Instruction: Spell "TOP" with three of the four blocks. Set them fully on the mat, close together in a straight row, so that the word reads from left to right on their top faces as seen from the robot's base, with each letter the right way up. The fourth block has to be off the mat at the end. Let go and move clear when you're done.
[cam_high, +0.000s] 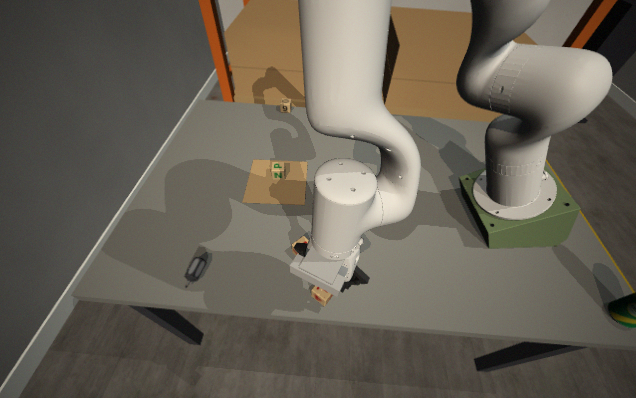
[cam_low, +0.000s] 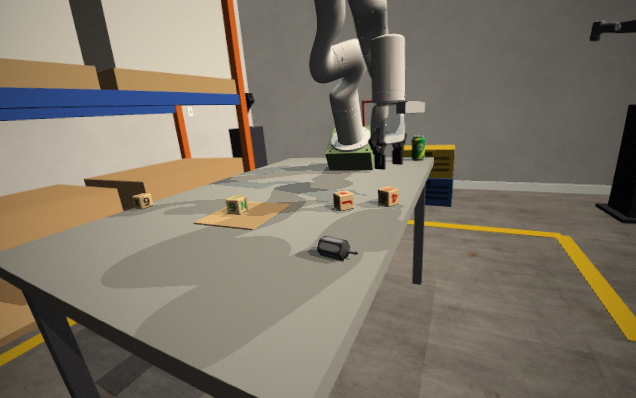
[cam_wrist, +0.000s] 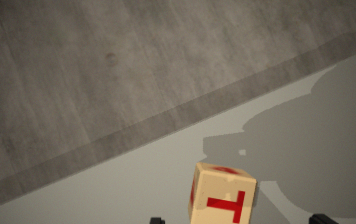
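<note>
Overhead, a white robot arm reaches down over a grey table, its green base at the right. The gripper hangs near the table's front edge, mostly hidden under the wrist. Two wooden blocks peek out from beneath it: one with red markings just in front of the wrist, toward the table edge, another just behind it. Farther back, a block with a green P on top sits on a tan mat, near the mat's far edge. A fourth block marked 9 stands well apart at the table's far edge. A small dark motor lies to the left.

From the side view, the gripper hovers well above the table with its dark fingers spread wide and nothing between them. Below, two red-lettered blocks stand side by side, apart from each other and off the mat. The green-lettered block rests on the mat; the 9 block sits far left. A green can stands behind the table corner.

Looking down from the wrist, a block showing a red T sits at the bottom centre, near the table edge, with the two fingertips just visible either side, not touching it.
</note>
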